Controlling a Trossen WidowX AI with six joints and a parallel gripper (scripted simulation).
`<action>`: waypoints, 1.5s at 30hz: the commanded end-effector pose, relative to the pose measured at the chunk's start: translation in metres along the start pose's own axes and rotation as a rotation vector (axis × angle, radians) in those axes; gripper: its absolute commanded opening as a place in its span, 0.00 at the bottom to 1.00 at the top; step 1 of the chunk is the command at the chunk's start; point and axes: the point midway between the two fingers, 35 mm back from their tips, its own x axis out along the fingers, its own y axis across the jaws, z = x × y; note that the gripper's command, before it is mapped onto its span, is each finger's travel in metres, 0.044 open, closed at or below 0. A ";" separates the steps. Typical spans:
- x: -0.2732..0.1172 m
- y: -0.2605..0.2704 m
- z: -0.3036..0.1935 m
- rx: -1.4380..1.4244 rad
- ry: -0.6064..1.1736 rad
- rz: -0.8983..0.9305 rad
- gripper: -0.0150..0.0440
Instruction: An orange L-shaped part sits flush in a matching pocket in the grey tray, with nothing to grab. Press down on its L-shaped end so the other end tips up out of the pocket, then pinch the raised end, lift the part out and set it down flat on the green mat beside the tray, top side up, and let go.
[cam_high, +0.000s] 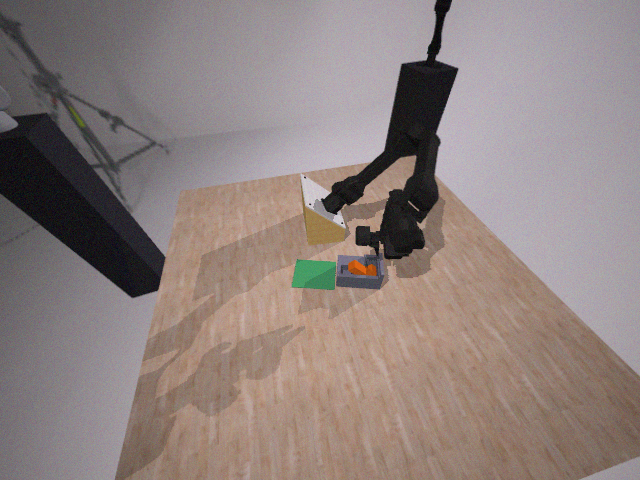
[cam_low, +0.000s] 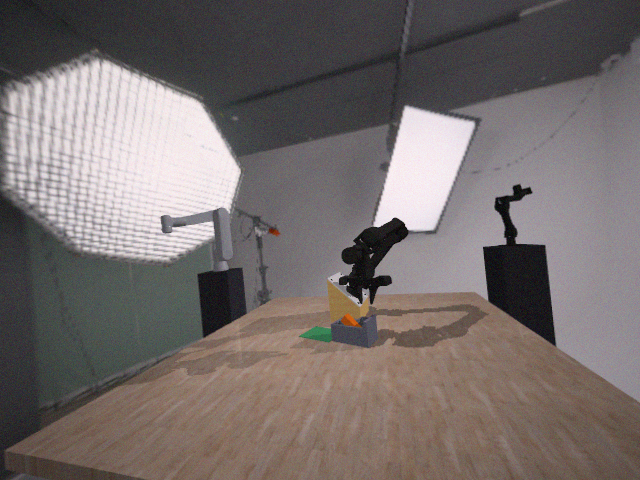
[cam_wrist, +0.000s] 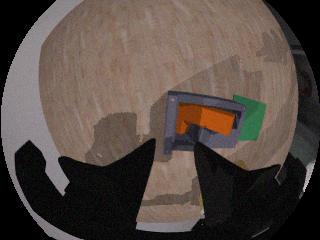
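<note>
The orange part sits tilted in the pocket of the grey tray. Its end toward the mat is raised above the tray rim, and its L-shaped end is low in the pocket at the far side from the mat. My gripper is open and empty, above the tray near its L-shaped-end side, with the fingertips clear of the part. The green mat lies flat beside the tray with nothing on it.
A yellow wedge block with a white sloped top stands behind the tray and mat and carries my arm's base. Black pedestals with other arms stand beyond the wooden table.
</note>
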 end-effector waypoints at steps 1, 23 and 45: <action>0.000 0.000 0.000 0.003 -0.001 0.000 0.56; -0.003 -0.072 0.009 -1.448 0.016 0.000 0.73; 0.028 -0.078 0.008 -1.574 0.016 0.004 0.73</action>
